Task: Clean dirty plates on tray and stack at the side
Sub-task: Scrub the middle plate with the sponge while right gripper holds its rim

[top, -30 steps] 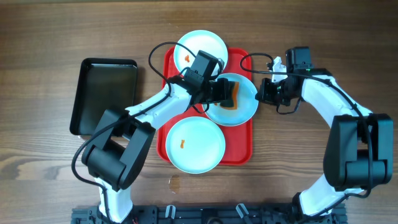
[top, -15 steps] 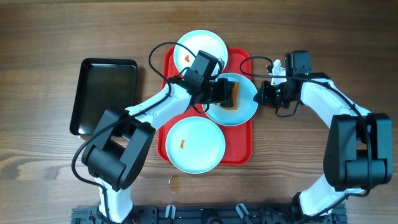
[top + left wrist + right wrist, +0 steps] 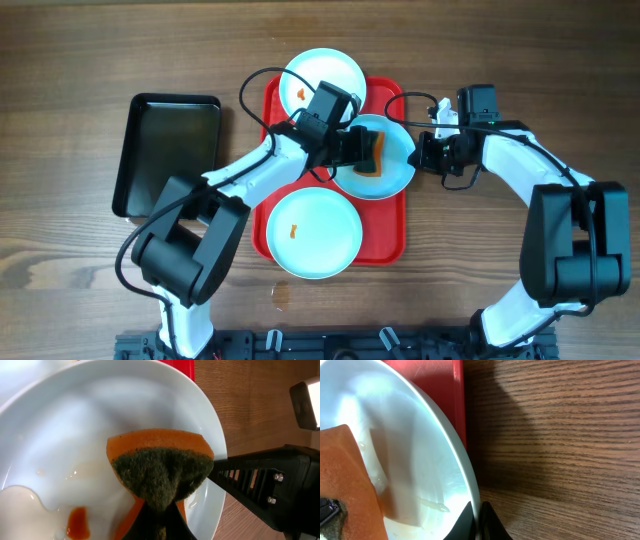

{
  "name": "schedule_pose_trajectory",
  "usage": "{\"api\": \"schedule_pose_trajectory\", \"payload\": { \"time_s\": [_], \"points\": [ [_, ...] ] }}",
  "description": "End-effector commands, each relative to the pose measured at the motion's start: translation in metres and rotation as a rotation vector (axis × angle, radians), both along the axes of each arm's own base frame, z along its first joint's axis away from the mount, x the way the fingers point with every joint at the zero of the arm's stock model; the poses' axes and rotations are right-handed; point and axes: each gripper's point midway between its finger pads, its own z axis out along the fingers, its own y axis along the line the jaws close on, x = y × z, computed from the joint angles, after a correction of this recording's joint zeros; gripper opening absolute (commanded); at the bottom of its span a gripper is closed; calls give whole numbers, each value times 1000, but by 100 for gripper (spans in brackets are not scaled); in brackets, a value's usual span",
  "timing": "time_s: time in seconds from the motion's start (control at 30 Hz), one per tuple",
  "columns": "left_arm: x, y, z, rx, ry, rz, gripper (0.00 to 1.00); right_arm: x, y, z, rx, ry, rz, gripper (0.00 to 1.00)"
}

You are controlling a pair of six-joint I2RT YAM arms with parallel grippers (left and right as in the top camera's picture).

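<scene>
Three pale plates lie around the red tray [image 3: 390, 235]. The far plate [image 3: 322, 80] and the near plate [image 3: 314, 232] each carry an orange speck. The middle plate [image 3: 392, 175] sits tilted between the arms. My right gripper [image 3: 418, 155] [image 3: 477, 522] is shut on that plate's right rim [image 3: 465, 465]. My left gripper [image 3: 360, 150] [image 3: 160, 522] is shut on an orange sponge with a dark green scouring face [image 3: 160, 467], pressed onto the middle plate [image 3: 75, 420]. An orange-red smear [image 3: 76, 521] lies on the plate left of the sponge.
A black rectangular tray [image 3: 168, 150] lies on the wooden table left of the red tray. A small wet stain [image 3: 281, 293] marks the wood near the front edge. Cables loop above both wrists.
The right wrist and the middle plate have shifted very slightly. The left gripper and sponge hold their place on the plate.
</scene>
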Motion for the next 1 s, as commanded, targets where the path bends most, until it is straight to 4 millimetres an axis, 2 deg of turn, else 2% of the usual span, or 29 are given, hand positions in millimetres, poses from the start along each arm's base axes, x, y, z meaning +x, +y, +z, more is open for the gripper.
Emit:
{"api": "schedule_pose_trajectory", "payload": {
  "time_s": [0.0, 0.2, 0.37, 0.6, 0.77, 0.9, 0.97],
  "points": [
    [3, 0, -8, 48, -19, 16, 4, -1, 2, 4, 12, 0, -22, 5],
    [-9, 27, -52, 182, 87, 32, 4, -3, 2, 4, 15, 10, -22, 4],
    [-4, 49, -72, 214, 143, 74, 4, -4, 2, 4, 15, 14, -22, 4],
    [5, 97, -84, 337, 156, 125, 4, -6, 2, 3, 14, 24, -22, 4],
    [6, 115, -90, 463, 107, 109, 4, -7, 2, 3, 14, 25, -22, 4],
    [3, 122, -91, 548, 86, 107, 4, -7, 2, 3, 14, 27, -22, 4],
    [3, 123, -85, 595, 67, 105, 4, -7, 2, 3, 13, 27, -22, 4]
  ]
}}
